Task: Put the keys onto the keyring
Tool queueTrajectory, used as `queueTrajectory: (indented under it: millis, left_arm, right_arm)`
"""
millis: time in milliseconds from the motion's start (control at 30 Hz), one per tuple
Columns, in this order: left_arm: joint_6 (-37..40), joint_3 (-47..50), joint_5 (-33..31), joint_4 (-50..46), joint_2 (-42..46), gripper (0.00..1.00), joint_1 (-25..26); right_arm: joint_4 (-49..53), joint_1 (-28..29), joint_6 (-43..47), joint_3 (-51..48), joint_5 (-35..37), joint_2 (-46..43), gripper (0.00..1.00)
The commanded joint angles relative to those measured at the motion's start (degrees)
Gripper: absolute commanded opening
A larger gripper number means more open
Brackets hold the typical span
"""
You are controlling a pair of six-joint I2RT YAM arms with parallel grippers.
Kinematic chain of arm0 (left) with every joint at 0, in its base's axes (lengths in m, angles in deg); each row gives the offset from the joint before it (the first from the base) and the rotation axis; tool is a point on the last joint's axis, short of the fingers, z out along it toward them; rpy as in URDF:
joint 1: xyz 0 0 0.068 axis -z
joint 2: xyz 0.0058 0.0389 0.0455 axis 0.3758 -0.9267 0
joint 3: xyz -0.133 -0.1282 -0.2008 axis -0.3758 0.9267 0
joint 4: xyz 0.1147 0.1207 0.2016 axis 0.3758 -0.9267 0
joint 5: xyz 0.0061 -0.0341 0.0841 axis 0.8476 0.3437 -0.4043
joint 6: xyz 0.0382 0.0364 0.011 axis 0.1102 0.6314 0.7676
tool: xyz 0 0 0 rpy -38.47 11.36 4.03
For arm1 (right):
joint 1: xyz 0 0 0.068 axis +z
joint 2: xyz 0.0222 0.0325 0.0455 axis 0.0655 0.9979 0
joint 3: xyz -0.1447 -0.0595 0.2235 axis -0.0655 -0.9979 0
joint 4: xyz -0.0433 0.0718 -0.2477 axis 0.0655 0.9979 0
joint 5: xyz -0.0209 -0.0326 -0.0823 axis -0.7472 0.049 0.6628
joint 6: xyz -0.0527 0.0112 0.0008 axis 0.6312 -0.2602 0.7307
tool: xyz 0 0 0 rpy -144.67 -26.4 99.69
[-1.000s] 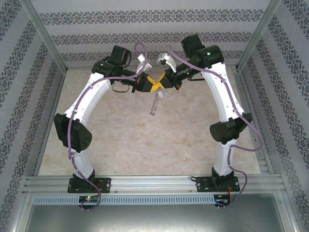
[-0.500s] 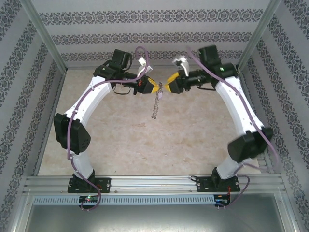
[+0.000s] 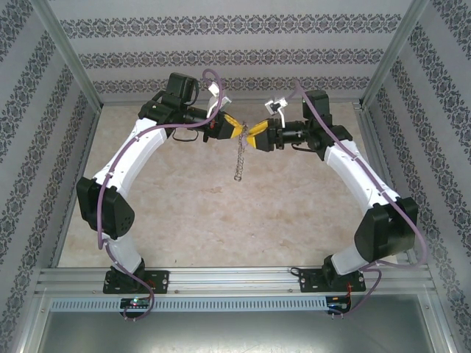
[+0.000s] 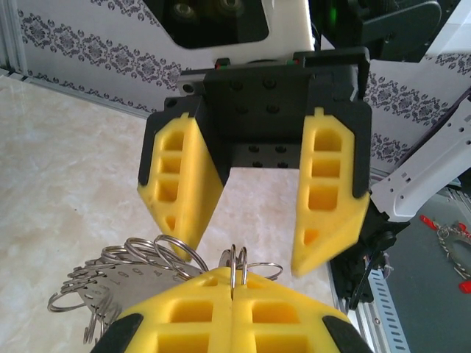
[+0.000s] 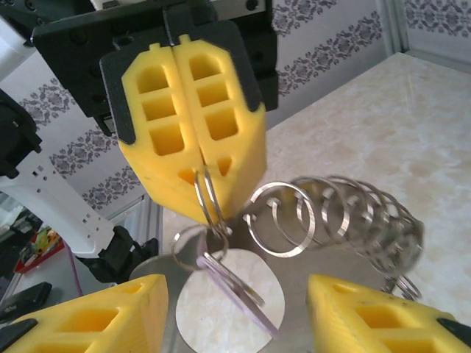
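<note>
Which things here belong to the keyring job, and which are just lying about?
Job: keyring hanging from left gripper, jaws shut on it; pale lilac key by its rings; right gripper, jaws open.
Lying about: metal chain with red pieces on the grey surface.

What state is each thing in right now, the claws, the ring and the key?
left gripper: shut, pinching the keyring.
right gripper: open, facing the left one.
keyring: held off the table, its string of rings dangling.
key: pale lilac, hanging beside the pinched ring; threaded or not, unclear.
</note>
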Motion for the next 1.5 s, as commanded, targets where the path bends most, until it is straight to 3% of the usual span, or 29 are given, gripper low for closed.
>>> queueTrajectory:
  millis: [0, 200, 467, 500, 800, 933, 1100, 1233, 1467]
  left_arm:
    - [-1.1, -0.1, 2.5, 2.9, 2.3, 0.00, 0.3]
    - [-1.7, 0.2, 2.5, 3.5, 2.4, 0.00, 0.4]
    - [-2.7, 0.6, 1.5, 5.3, 2.8, 0.00, 0.4]
    - [-2.8, 0.7, 1.4, 5.5, 2.8, 0.00, 0.3]
    - [-4.2, 2.4, 1.0, 7.9, 3.4, 0.00, 0.3]
    - [-4.4, 3.4, 0.9, 8.8, 4.0, 0.00, 0.4]
    - [-4.3, 4.2, 0.5, 9.1, 4.5, 0.00, 0.4]
    - [-4.2, 4.3, 0.2, 8.9, 4.4, 0.00, 0.4]
    - [-4.1, 4.6, -0.1, 8.9, 4.7, 0.00, 0.3]
  right_arm:
    - [-4.9, 0.9, -1.5, 0.0, -2.2, 0.7, 0.53]
    - [-5.2, 0.8, -1.8, 0.2, -2.3, 1.5, 0.46]
    - [-3.3, 1.0, -0.4, -2.5, -4.5, 0.7, 0.01]
    - [-3.0, 1.0, -0.1, -2.8, -4.5, 0.5, 0.00]
    - [-1.6, 3.7, 0.5, -0.8, -5.1, 2.4, 0.00]
    - [-1.8, 4.9, -0.3, 1.0, -4.8, 3.6, 0.14]
    - [1.1, 4.1, 1.5, 1.0, -3.4, 1.8, 0.42]
    - [0.3, 0.6, 0.9, -1.2, -2.8, -1.9, 0.48]
    - [-1.8, -3.9, -1.3, -1.0, -0.5, -6.4, 0.49]
